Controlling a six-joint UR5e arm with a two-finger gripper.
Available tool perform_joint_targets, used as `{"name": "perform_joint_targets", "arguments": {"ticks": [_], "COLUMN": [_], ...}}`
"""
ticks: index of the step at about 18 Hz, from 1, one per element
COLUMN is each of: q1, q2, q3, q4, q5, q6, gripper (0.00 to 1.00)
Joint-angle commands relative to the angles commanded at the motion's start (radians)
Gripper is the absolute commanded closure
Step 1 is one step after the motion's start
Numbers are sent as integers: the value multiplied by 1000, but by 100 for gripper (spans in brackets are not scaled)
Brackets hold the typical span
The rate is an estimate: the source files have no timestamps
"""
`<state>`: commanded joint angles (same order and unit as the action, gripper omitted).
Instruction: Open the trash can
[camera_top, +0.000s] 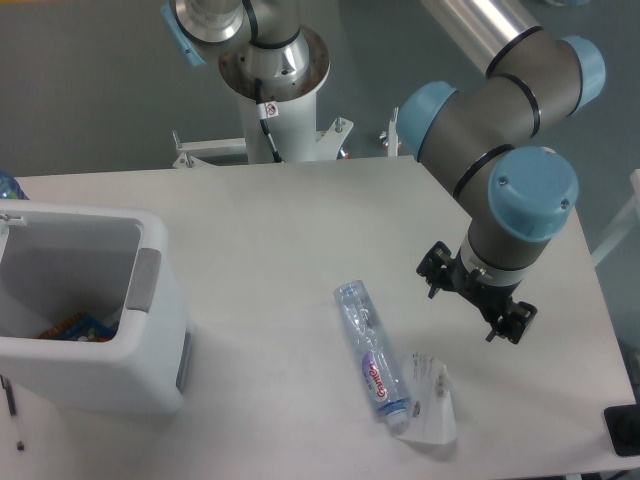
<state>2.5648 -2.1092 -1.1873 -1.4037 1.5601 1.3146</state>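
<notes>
Hovering above the table (300, 220), the gripper (478, 298) hangs from the wrist, its fingers visible beneath the mount, the jaws spread wide apart. The trash can (150, 370) stands well apart from the jaws, far toward the left edge of the view. Its top is open; colourful items (75, 328) lie at the bottom. A clear plastic bottle (372, 350) and a crumpled clear wrapper (432, 400) lie just below-left of the jaws.
</notes>
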Motion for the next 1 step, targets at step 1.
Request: {"name": "perform_joint_targets", "arguments": {"ticks": [1], "q1": [0], "q2": [2], "q3": [-6], "q4": [8], "q5": [0], "q6": [-2], "gripper": [0]}}
